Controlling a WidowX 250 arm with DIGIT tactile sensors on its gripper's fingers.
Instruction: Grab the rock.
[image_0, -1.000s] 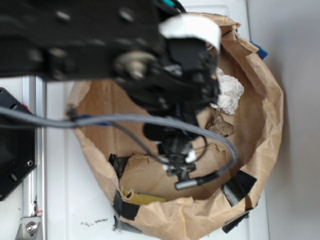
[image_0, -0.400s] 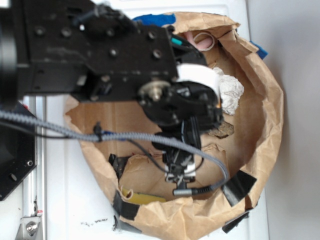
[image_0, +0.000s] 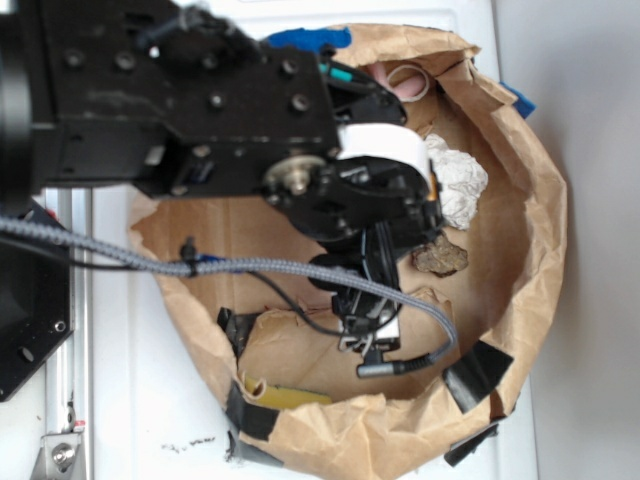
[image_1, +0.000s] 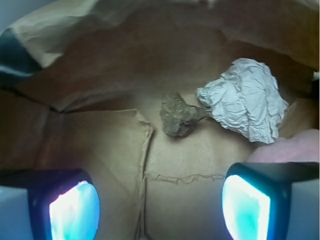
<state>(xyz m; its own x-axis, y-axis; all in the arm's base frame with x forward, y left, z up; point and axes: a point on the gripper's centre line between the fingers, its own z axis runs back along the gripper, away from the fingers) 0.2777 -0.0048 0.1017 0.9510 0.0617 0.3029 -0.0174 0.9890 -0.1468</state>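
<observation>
Two views show us a brown paper bag lying open, its rim rolled down and patched with black tape, with the black arm reaching over it. On the bag's floor we see a crumpled white paper ball and, touching its left edge, the rock, small, dark and jagged. A pink toy peeks in at the right. Our gripper hangs with its two teal pads wide apart and empty; the rock lies ahead of them, between their lines, not touched.
</observation>
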